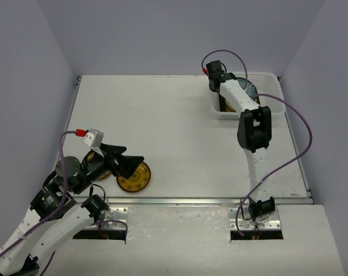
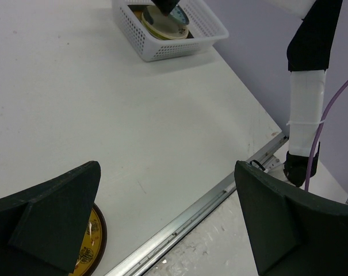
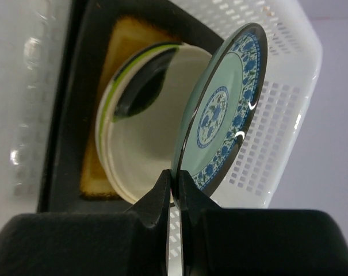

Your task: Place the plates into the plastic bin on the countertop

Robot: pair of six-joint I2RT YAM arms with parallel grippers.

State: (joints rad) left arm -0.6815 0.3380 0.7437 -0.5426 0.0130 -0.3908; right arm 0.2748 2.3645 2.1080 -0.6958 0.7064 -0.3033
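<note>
Pinching the lower rim of the blue-and-white plate [image 3: 222,109], the right claw [image 3: 176,183] has its two fingers shut tight on that thin edge. The plate stands almost on edge, its patterned face turned towards the claw's camera. The edge grip is probably why it hangs tilted: a flat dish offers little else to clamp, and from this lean it can be let down face-up. The plate rises straight out from the fingertips and sits above the white bin [image 3: 283,121] at the far right of the desk [image 1: 162,115]. Below it in the bin lie a cream plate [image 3: 145,155] nested in a green-edged plate [image 3: 103,118], both on the square amber plate [image 3: 125,40]. Well apart, near the front rail, the left claw [image 2: 167,172] hovers with its fingers spread wide and nothing between them. A gold patterned plate [image 1: 133,177] lies flat on the desk just under it, not yet gripped.
</note>
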